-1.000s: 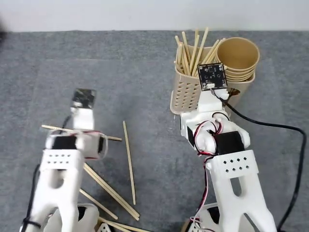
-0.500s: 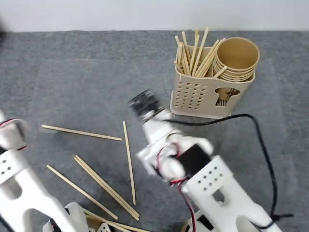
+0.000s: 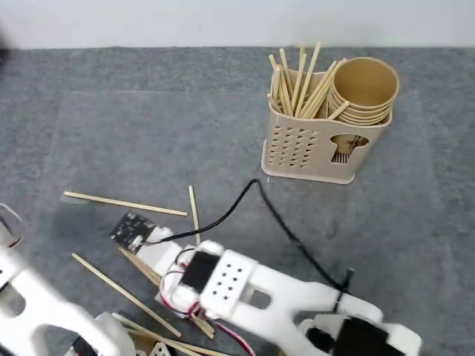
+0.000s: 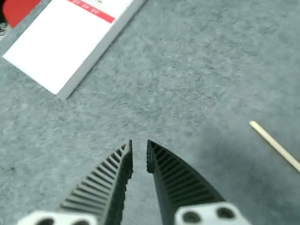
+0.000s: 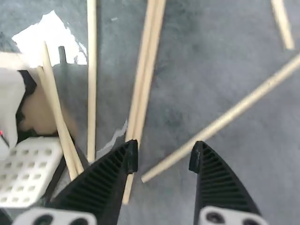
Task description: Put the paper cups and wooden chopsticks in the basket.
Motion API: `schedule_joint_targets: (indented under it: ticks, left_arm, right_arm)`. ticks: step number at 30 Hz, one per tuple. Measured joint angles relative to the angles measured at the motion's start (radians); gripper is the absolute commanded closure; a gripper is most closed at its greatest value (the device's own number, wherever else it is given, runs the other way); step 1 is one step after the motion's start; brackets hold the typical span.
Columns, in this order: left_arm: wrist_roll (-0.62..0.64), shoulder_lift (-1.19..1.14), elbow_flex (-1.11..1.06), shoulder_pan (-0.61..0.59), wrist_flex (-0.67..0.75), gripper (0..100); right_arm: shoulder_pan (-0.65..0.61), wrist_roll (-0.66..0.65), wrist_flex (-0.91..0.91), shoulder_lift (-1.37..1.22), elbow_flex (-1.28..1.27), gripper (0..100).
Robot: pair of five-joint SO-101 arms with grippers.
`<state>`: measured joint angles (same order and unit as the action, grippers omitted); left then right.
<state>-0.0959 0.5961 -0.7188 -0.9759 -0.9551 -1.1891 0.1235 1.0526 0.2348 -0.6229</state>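
The beige basket (image 3: pixel 312 144) stands at the back right of the mat, holding a stack of paper cups (image 3: pixel 365 85) and several upright chopsticks (image 3: pixel 297 70). Several loose chopsticks lie front left; one (image 3: pixel 125 203) lies crosswise and another (image 3: pixel 122 293) slants towards the front edge. My right arm (image 3: pixel 223 278) stretches leftward over them. My right gripper (image 5: pixel 164 152) is open and empty, low over a side-by-side pair of chopsticks (image 5: pixel 147 70) and a slanting one (image 5: pixel 234 115). My left gripper (image 4: pixel 138 152) is shut and empty above bare mat, a chopstick end (image 4: pixel 274 145) off to one side.
The right arm's black cable (image 3: pixel 289 230) trails across the mat in front of the basket. A white box with red print (image 4: pixel 70 40) lies on the mat beyond the left gripper. My left arm (image 3: pixel 30 311) sits at the front left edge.
My right arm swung away from the basket, across to the front left, and came down over the loose chopsticks. My left arm pulled back from the crosswise chopstick to the left edge.
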Motion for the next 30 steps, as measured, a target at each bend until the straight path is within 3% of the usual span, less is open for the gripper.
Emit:
schedule_joint_targets:
  ticks: [10,18,25,30]
  left_arm:
    - [0.0,0.0,-0.026,-0.026,0.014,95]
    - [0.0,0.0,-0.026,-0.026,0.014,95]
    - [0.0,0.0,-0.026,-0.026,0.014,95]
    - [0.0,0.0,-0.026,-0.026,0.014,95]
  right_arm:
    - [-0.048,0.041,-0.184,-0.258,0.002,81.9]
    - [-0.051,0.069,-0.198,-0.278,0.003,82.0]
    - [-0.003,0.058,-0.198,-0.278,0.003,99.5]
    - [0.063,0.009,-0.198,-0.296,0.008,99.1]
